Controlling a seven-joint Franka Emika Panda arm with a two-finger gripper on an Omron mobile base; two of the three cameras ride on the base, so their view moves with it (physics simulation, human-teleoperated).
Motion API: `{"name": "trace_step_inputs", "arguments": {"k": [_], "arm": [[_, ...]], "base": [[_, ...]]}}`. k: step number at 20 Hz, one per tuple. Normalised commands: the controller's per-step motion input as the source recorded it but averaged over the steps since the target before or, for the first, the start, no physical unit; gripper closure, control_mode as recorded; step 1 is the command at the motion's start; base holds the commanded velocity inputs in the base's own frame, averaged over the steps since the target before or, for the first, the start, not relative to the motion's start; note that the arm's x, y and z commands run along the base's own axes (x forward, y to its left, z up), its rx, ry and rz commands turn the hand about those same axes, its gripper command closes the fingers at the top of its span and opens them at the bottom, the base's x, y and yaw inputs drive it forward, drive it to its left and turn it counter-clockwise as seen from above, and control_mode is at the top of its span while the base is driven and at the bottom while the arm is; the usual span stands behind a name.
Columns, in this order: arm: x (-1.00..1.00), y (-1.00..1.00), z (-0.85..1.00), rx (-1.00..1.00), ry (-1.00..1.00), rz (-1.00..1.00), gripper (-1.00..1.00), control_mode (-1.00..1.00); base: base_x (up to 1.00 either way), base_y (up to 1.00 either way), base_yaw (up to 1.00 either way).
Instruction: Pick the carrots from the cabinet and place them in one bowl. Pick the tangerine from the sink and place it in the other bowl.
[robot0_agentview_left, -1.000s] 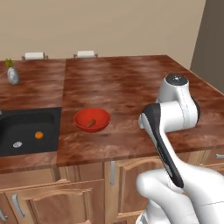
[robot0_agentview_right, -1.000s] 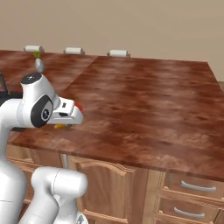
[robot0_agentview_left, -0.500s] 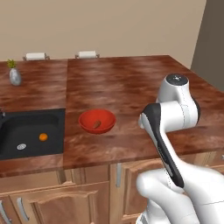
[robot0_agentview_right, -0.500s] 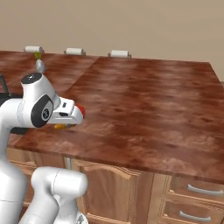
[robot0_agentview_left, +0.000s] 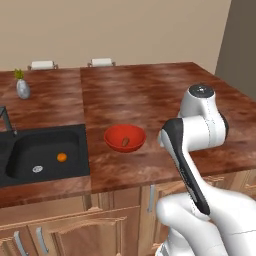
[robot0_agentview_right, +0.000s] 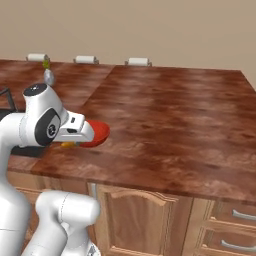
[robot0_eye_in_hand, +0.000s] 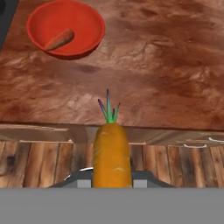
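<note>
My gripper (robot0_eye_in_hand: 111, 176) is shut on the orange carrot (robot0_eye_in_hand: 111, 151), whose green top points away from the hand. It hangs just in front of the counter's front edge, over the cabinet fronts. The red bowl (robot0_eye_in_hand: 65, 28) stands further in on the counter, up and left of the gripper, with the darker carrot (robot0_eye_in_hand: 59, 39) lying in it. From the left base view the red bowl (robot0_agentview_left: 125, 138) sits right of the black sink (robot0_agentview_left: 47, 132), where the tangerine (robot0_agentview_left: 61, 157) rests in the basin. From the right base view the held carrot (robot0_agentview_right: 67, 145) peeks out under the hand, in front of the red bowl (robot0_agentview_right: 99, 133).
The brown counter (robot0_agentview_left: 150, 95) stretches wide behind and to the right of the bowl. A small vase (robot0_agentview_left: 22, 89) stands at the back left, and the dark faucet (robot0_agentview_left: 6, 119) rises at the sink's left. Wooden doors and drawers (robot0_agentview_right: 235, 215) lie below the counter edge.
The whole scene has slid to the right in the left base view, so the base has moved. The arm keeps its pose with the carrot held.
</note>
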Motion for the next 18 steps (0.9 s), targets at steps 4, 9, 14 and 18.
{"name": "trace_step_inputs", "arguments": {"k": [4,9,14,18], "arm": [[0.0,0.0,0.0,0.0,0.0,0.0,1.0,1.0],[0.0,0.0,0.0,0.0,0.0,0.0,1.0,1.0],[0.0,0.0,0.0,0.0,0.0,0.0,1.0,1.0],[0.0,0.0,0.0,0.0,0.0,0.0,1.0,1.0]], "base": [[0.13,0.44,-0.11],[0.15,0.43,-0.05],[0.22,0.37,0.0],[0.27,0.35,0.0]]}}
